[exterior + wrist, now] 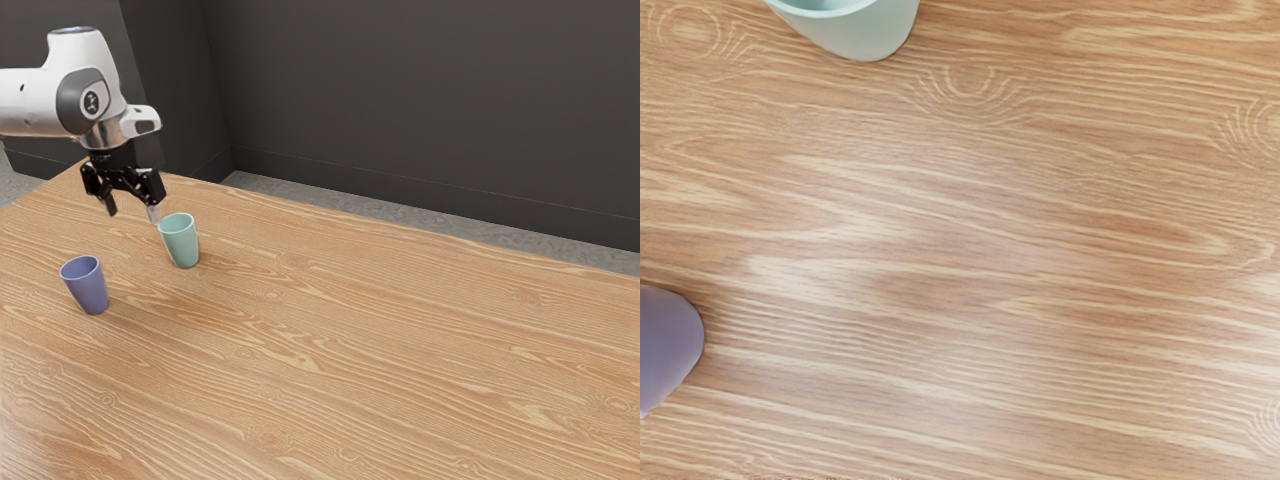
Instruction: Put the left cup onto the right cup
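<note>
A purple-blue cup (85,284) stands upright on the wooden table (350,340), toward the exterior view's left. A teal-green cup (180,240) stands upright a little farther back and to its right. My black gripper (131,210) hangs above the table, just behind and left of the teal cup, with its fingers (152,211) apart and nothing between them. In the wrist view the teal cup (845,25) and the purple cup (665,345) each show partly at the picture's borders, with bare wood between them.
The table's back edge (420,225) runs in front of a grey floor strip and dark walls. Open wood stretches to the exterior view's right and toward the front.
</note>
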